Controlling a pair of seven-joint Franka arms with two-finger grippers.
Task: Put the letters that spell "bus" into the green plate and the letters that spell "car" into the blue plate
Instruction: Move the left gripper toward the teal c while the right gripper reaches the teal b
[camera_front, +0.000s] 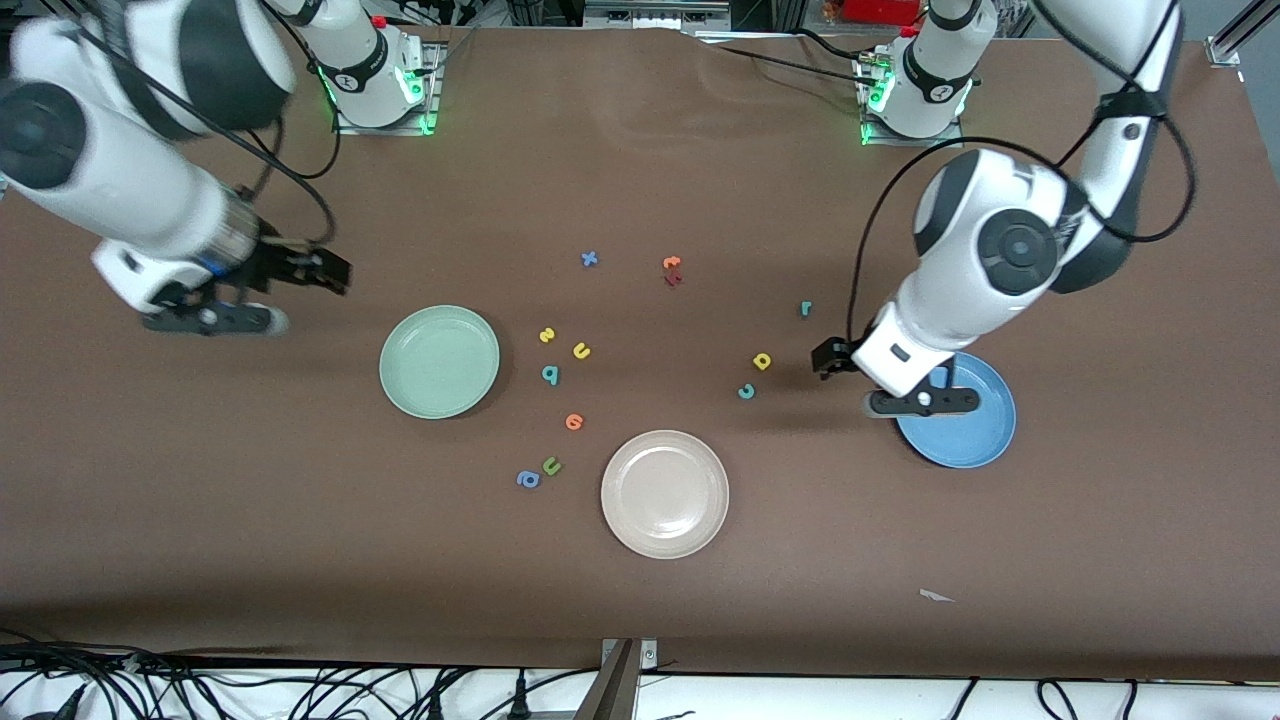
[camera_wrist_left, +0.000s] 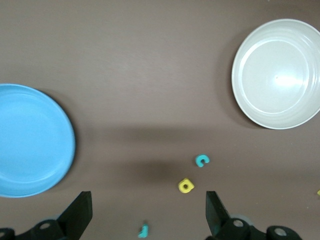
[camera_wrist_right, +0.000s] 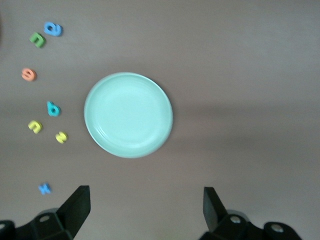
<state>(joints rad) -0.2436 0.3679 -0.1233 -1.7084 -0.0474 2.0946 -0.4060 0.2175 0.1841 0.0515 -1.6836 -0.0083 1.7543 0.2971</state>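
The yellow "s" (camera_front: 547, 335), yellow "u" (camera_front: 581, 350) and teal "b" (camera_front: 550, 374) lie together beside the green plate (camera_front: 439, 361), which holds nothing. The teal "r" (camera_front: 806, 309), yellow "a" (camera_front: 762, 361) and teal "c" (camera_front: 746, 391) lie near the blue plate (camera_front: 965, 420). My left gripper (camera_front: 828, 358) hangs open in the air between these three letters and the blue plate; in its wrist view the "r" (camera_wrist_left: 143, 230) shows on the table between the fingers. My right gripper (camera_front: 325, 272) is open and holds nothing, over bare table toward the right arm's end from the green plate (camera_wrist_right: 128, 115).
A beige-white plate (camera_front: 665, 493) sits nearest the front camera. An orange letter (camera_front: 574, 421), an olive "u" (camera_front: 551, 465) and a blue "a" (camera_front: 527, 479) lie beside it. A blue "x" (camera_front: 590, 258) and orange and dark-red letters (camera_front: 672, 270) lie nearer the bases.
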